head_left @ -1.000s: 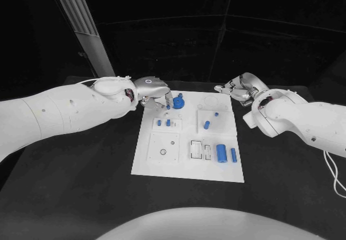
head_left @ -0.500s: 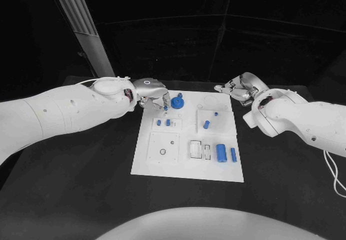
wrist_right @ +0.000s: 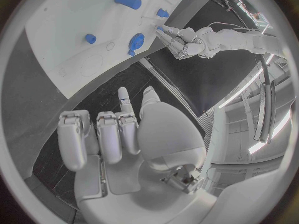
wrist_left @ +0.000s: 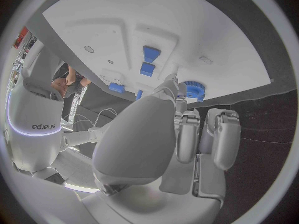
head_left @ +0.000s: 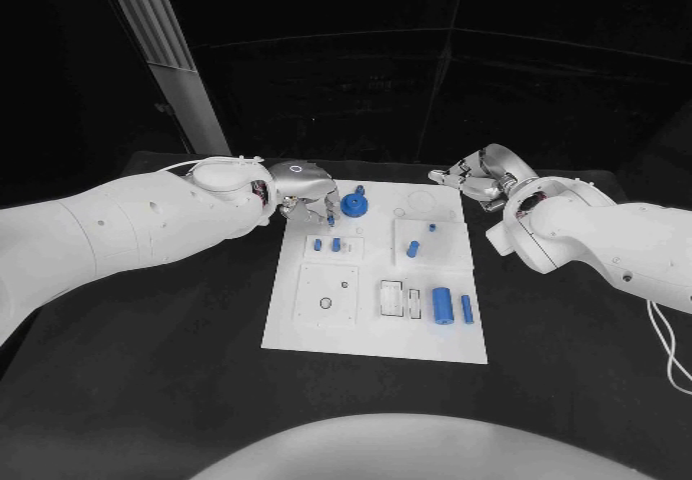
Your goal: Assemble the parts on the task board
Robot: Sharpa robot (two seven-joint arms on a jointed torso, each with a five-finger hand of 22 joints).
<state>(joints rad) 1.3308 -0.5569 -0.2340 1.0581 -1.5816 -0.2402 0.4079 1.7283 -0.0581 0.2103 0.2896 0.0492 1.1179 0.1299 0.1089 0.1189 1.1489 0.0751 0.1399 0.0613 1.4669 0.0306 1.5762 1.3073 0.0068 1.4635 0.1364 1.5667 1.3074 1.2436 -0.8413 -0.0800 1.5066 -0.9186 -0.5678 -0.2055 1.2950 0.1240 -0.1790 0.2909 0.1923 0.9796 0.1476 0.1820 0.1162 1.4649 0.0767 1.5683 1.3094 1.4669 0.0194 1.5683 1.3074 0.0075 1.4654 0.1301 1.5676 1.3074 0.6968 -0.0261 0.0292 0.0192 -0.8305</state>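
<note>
Reaching over the far left corner of the white task board, the left hand has its fingertips down just beside a round blue gear part, but I cannot tell if it holds anything. The right hand sits off the far right corner of the board with its fingers curled in and nothing in them. More small blue parts lie in the middle and near side of the board.
</note>
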